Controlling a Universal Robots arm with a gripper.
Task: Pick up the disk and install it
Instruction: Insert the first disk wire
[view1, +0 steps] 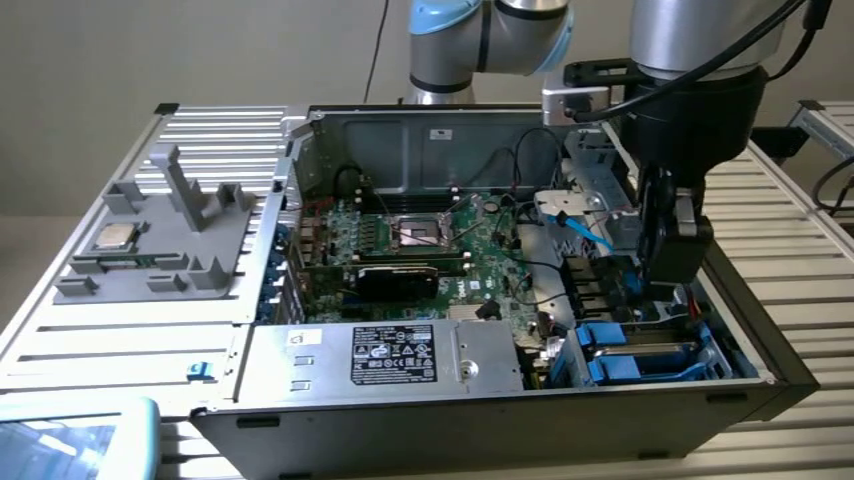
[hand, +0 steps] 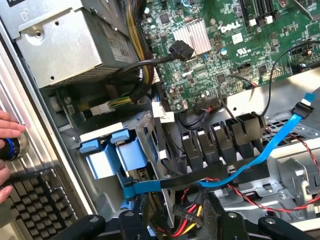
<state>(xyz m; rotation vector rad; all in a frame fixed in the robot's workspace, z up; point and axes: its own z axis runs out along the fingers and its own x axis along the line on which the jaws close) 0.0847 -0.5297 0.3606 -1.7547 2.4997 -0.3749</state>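
- At the exterior view's left, a grey plastic fixture tray (view1: 160, 255) carries a small square silver chip (view1: 114, 238); its markings are too small to read.
- In the wrist view, a person's hand (hand: 7, 131) is cut off at the edge, beside a black keyboard (hand: 30, 200).
- The disk (view1: 651, 350), silver-grey in a blue plastic frame, sits in the drive bay at the open black computer case's (view1: 534, 420) near corner. The bay walls partly hide it, and no label can be made out.
- The black gripper (view1: 663, 272) hangs upright inside the case, above the disk; its jaws are apart.
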